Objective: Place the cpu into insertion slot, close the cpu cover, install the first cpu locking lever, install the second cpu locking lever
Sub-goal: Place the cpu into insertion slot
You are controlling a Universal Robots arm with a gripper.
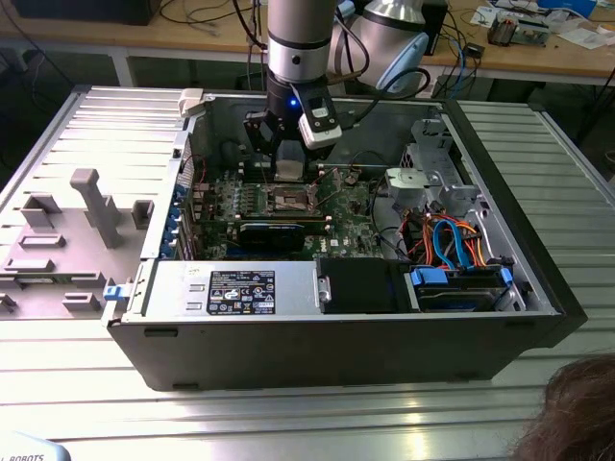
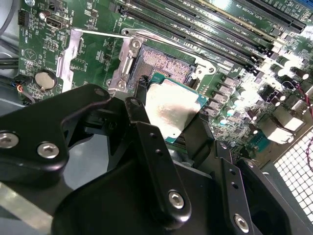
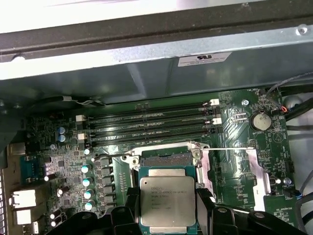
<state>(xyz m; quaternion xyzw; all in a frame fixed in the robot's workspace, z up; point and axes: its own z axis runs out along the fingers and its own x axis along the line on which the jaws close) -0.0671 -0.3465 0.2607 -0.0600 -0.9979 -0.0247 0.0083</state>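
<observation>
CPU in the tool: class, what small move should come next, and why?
Probably lower the cpu slowly toward the insertion slot, checking alignment. The tool grips it apart from the open slot, whose contacts lie bare.

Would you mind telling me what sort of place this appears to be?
Probably a robotics lab: a robot arm reaches into an open computer case on a ribbed metal table, with cable-strewn wooden desks behind.
</observation>
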